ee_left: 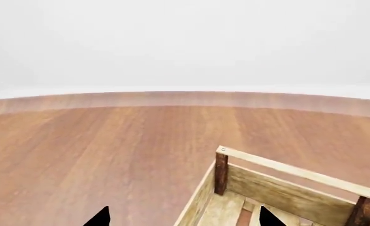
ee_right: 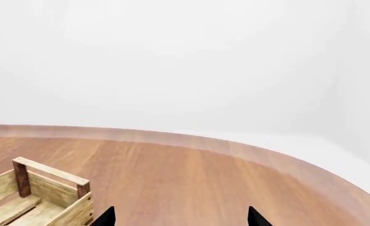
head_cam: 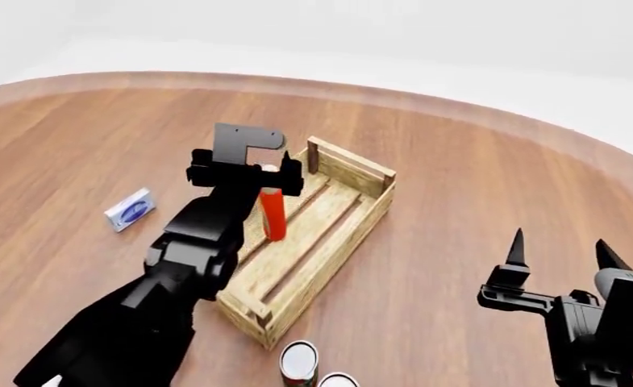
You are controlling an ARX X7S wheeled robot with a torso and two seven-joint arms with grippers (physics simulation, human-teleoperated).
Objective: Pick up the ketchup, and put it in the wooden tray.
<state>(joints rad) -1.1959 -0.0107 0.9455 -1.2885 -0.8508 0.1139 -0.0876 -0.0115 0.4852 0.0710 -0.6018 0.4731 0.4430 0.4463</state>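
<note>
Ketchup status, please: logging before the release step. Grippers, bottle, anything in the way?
Left gripper over the wooden tray, jaw state unclear. Ketchup upright below it, inside the tray. Right gripper open, empty. Nothing in the way.

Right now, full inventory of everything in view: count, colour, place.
ketchup: 1, red-orange bottle, upright over the wooden tray's slats, top hidden behind the left end effector.
wooden tray: 1, pale wood, table centre.
box: 1, white and blue, flat on the table left of the tray.
cans: 2, metallic tops, near the tray's close end, cut by the frame edge.
table: 1, brown wood.
left end effector: 1, black, at the ketchup's top; grip state unclear.
right end effector: 1, black, open, off to the right.
</note>
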